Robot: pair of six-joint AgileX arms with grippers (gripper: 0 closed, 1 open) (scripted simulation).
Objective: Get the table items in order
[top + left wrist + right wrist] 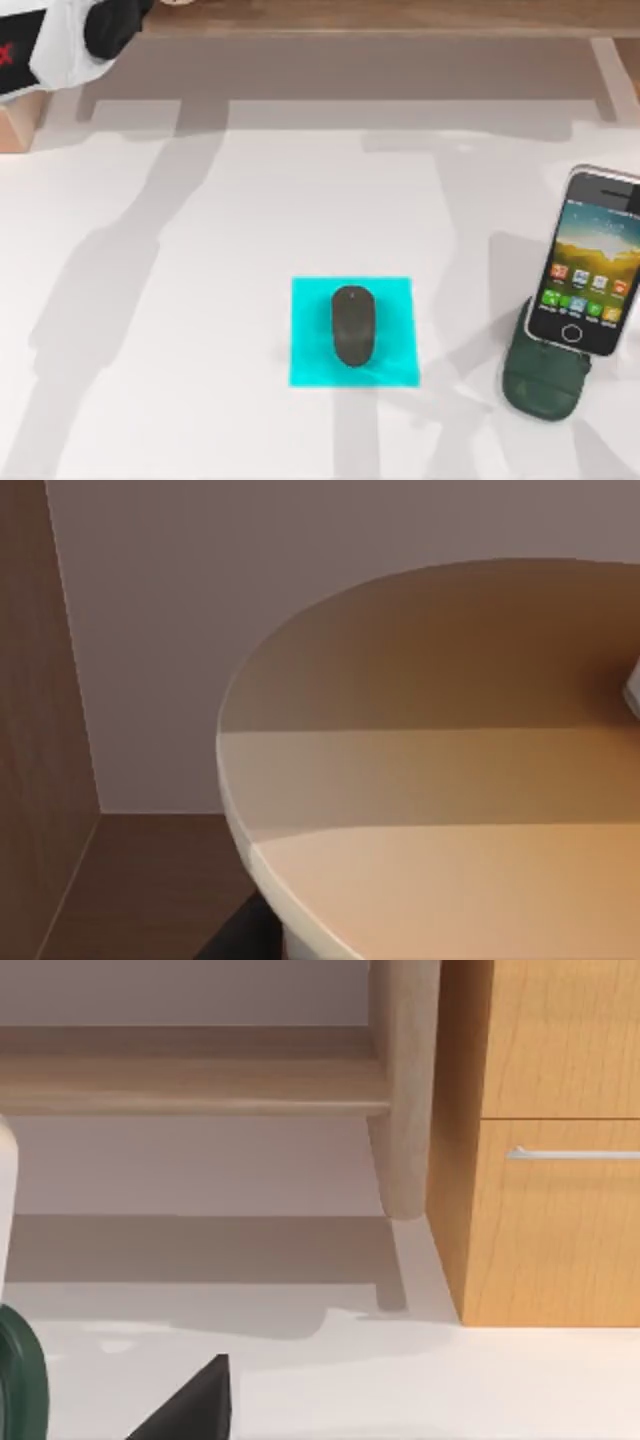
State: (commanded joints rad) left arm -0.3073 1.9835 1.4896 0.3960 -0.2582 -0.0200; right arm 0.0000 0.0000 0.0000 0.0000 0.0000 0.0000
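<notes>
The small dark grey mouse (352, 325) lies on a cyan pad (310, 365) at the middle front of the white table (180, 300). At the right, the black smartphone (590, 265) with its colourful screen leans in a dark green stand (545, 380). My left gripper (115, 25) is at the far left, up by the wooden shelf. In the left wrist view the orange-tan bubble tea cup (430, 780) sits very close inside the shelf, right against the left gripper (240, 935). My right gripper (190, 1405) hangs low over the table beside the stand (20, 1380).
A brown wooden shelf (400, 15) runs along the back of the table. Its rounded leg (405, 1090) and a wooden cabinet with a drawer handle (570, 1153) stand close ahead of the right arm. Open tabletop stretches left of the pad.
</notes>
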